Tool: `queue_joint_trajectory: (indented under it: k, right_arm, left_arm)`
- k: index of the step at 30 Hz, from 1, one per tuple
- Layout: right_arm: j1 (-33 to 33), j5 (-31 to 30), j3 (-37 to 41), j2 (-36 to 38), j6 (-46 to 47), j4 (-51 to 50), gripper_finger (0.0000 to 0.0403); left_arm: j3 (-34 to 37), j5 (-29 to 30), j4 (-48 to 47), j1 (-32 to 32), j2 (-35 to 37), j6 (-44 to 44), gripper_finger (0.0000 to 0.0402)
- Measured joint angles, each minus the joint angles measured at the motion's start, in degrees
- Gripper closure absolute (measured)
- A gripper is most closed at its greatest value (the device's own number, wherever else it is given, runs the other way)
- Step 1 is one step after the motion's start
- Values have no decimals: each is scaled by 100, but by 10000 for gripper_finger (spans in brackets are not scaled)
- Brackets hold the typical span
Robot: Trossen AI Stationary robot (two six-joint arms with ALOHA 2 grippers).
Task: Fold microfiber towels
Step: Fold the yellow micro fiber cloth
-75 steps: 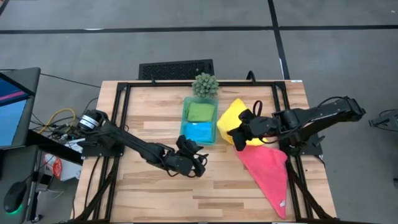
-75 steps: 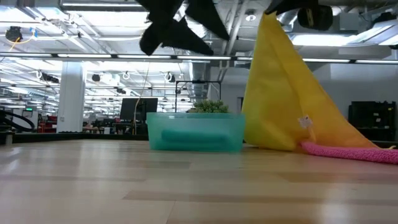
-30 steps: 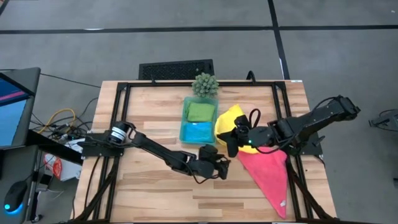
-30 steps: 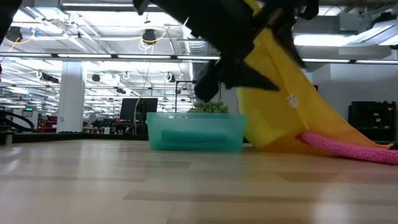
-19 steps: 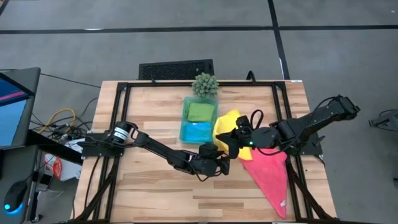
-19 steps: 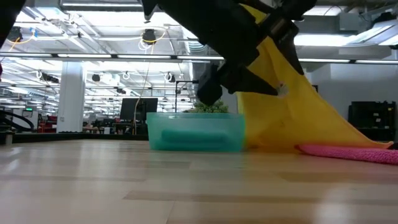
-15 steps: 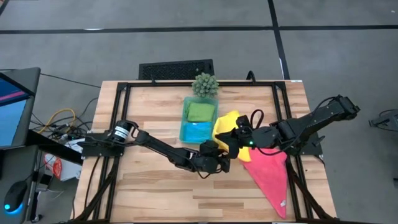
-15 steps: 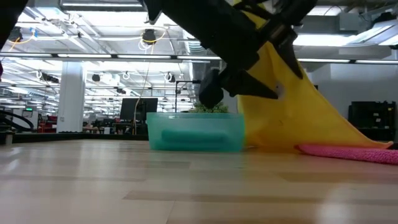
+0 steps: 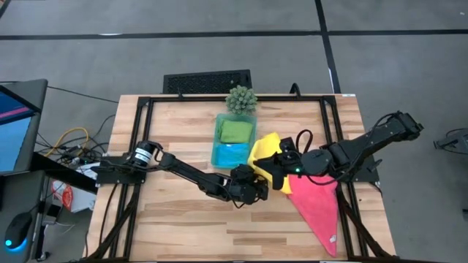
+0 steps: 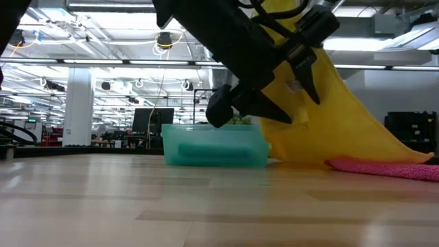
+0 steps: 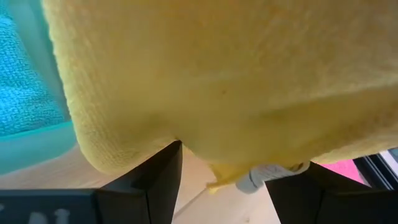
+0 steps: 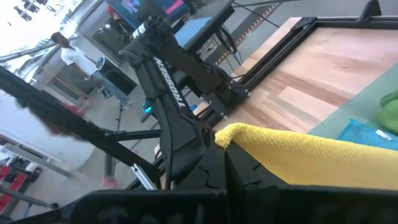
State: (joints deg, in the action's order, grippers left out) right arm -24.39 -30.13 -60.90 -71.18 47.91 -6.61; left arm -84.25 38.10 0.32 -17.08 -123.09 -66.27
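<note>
High view: right tool (image 9: 280, 173) pinches yellow towel (image 9: 265, 150); left tool (image 9: 257, 187) spread.

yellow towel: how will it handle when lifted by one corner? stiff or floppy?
Likely floppy: held up by the right pincer, the yellow towel hangs in a draped cone down to the table. Probably light, since one pinch carries it. Its fuzzy pile should grip well, though a free edge may sag past the open left pincer.

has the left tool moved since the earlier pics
Yes. In the high view the left tool has swung rightward from below the teal tray to the yellow towel.
</note>
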Motion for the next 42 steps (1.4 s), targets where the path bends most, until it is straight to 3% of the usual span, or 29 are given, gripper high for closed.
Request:
queue_joint_trajectory:
  k: [6, 12, 19, 27, 37, 42]
  right_arm:
    - [-48, -22, 0, 0, 3, 0, 398]
    - [-176, -39, 0, 0, -176, 483, 398]
    - [-266, -40, 0, 0, -250, 598, 398]
    - [-300, -240, 0, 0, -294, 487, 398]
    - [-298, -260, 0, 0, -298, 448, 398]
    - [-298, -260, 0, 0, -338, 446, 398]
  left_arm:
    - [0, -168, -338, 5, 0, -212, 215]
    - [2, -430, -895, 22, 0, -510, 299]
    - [2, -476, -887, -25, 0, -421, 393]
    - [2, -445, -879, -440, 102, -323, 401]
    - [2, 356, -812, -868, 319, 154, 401]
    - [0, 204, -817, -976, 323, 216, 401]
